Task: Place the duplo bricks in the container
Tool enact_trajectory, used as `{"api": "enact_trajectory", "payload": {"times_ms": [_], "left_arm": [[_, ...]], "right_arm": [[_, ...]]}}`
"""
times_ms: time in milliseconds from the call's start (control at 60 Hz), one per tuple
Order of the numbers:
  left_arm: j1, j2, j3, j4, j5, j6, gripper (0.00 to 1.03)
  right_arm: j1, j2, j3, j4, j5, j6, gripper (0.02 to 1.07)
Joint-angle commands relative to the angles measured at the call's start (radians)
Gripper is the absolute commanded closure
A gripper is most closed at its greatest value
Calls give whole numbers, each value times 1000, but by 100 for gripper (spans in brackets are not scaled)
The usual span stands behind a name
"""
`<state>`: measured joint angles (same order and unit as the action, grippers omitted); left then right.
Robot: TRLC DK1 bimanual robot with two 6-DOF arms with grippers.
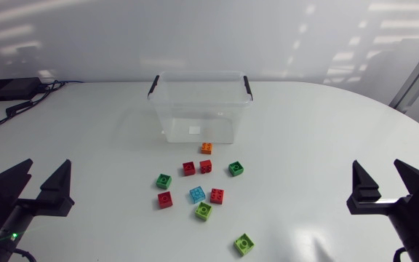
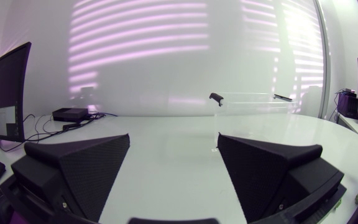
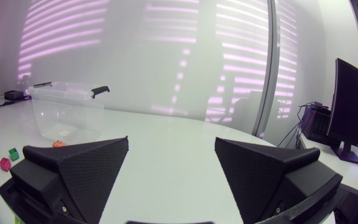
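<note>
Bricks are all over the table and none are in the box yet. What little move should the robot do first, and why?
Probably the right gripper should reach toward the lone lime green brick. The gripper is open and holds nothing. That brick lies apart from the other bricks and nearer this arm, so it looks easiest to grab. The container holds no bricks.

This looks like a robotics lab or an office test bench. A broad white table [image 1: 326, 131] with a rounded far edge serves as the work surface. 2 robot arms come in at its near edge, ending in the left gripper [image 1: 48, 166] and the right gripper [image 1: 376, 166]. A black electronics box [image 1: 9, 89] with trailing cables [image 1: 22, 107] sits at the far left corner. A clear container [image 1: 195, 109] and loose duplo bricks [image 1: 165, 199] are set out mid-table.
</note>
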<state>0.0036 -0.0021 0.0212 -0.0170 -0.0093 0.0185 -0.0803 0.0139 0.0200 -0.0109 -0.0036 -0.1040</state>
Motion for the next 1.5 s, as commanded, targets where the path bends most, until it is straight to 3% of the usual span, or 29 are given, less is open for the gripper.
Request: {"api": "enact_trajectory", "payload": {"times_ms": [0,417,617,833,967,1100,1167,1267,1400,1483], "left_arm": [[3,-10,-18,3,-3,-20,5],[-1,7,34,-15,-3,-15,6],[-8,261,200,-86,-1,-23,6],[-22,660,465,-261,14,-5,10],[-77,890,603,-380,32,106,10],[-142,1082,692,-442,34,299,10],[-160,1176,734,-465,35,321,10],[-202,1312,793,-544,158,380,10],[-304,1386,809,-555,178,437,10],[-369,1450,826,-581,178,479,10]], "right_arm": [[-4,4,-20,-3,-3,21,7],[7,-15,-8,-1,-4,20,7],[63,274,182,-9,-3,40,7],[215,644,495,-288,2,105,7],[321,811,640,-486,19,139,7],[386,1014,781,-730,8,148,7],[413,1087,825,-821,8,155,7],[488,1232,900,-972,17,159,7],[525,1345,897,-1003,16,198,7],[494,1423,896,-1038,-90,207,7]]}}
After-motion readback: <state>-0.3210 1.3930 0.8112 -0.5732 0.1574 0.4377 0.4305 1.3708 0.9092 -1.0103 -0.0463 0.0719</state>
